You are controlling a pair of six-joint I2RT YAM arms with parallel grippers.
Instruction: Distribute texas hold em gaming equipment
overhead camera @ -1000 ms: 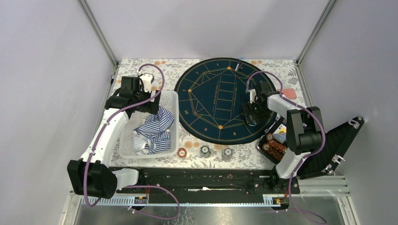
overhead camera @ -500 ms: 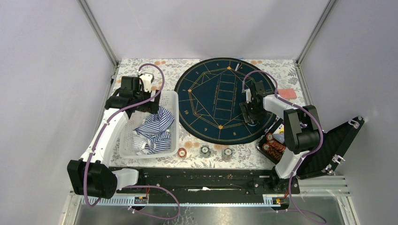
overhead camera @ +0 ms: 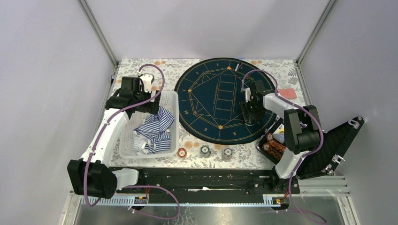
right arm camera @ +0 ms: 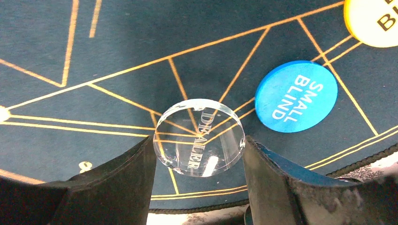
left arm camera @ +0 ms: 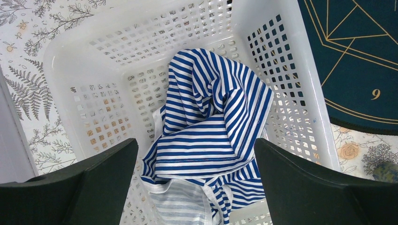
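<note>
1. While the right end effector (right arm camera: pixel 199 152) pinches a clear round acrylic disc (right arm camera: pixel 199 137) engraved DEALER between its two dark fingers, the disc sits tilted over the round dark blue mat with gold lines (right arm camera: pixel 94 70). I cannot tell whether its lower edge touches the mat.
2. Just beside the clear disc, on the mat, lies a flat blue round disc (right arm camera: pixel 296 96) printed SMALL BLIND. A yellow round disc (right arm camera: pixel 373 21) lies beyond it, cut off by the corner of the right wrist view.
3. Seen from above, this end effector hangs over the right part of the mat, near its rim.
4. The left end effector (left arm camera: pixel 196 154) hovers with its fingers spread wide over a white perforated plastic basket (left arm camera: pixel 291 70). A crumpled blue-and-white striped cloth (left arm camera: pixel 211 122) lies inside the basket, and the fingers grip nothing.
5. Three small chip stacks stand in a row on the floral-patterned bench (overhead camera: pixel 141 65), between the mat's near rim and the arm bases: a red chip stack (overhead camera: pixel 182 152), a green chip stack (overhead camera: pixel 205 150) and a grey chip stack (overhead camera: pixel 227 152), each apart from its neighbour.
6. An open black case (overhead camera: pixel 328 145) lies at the right, with more chips in its near compartment.
</note>
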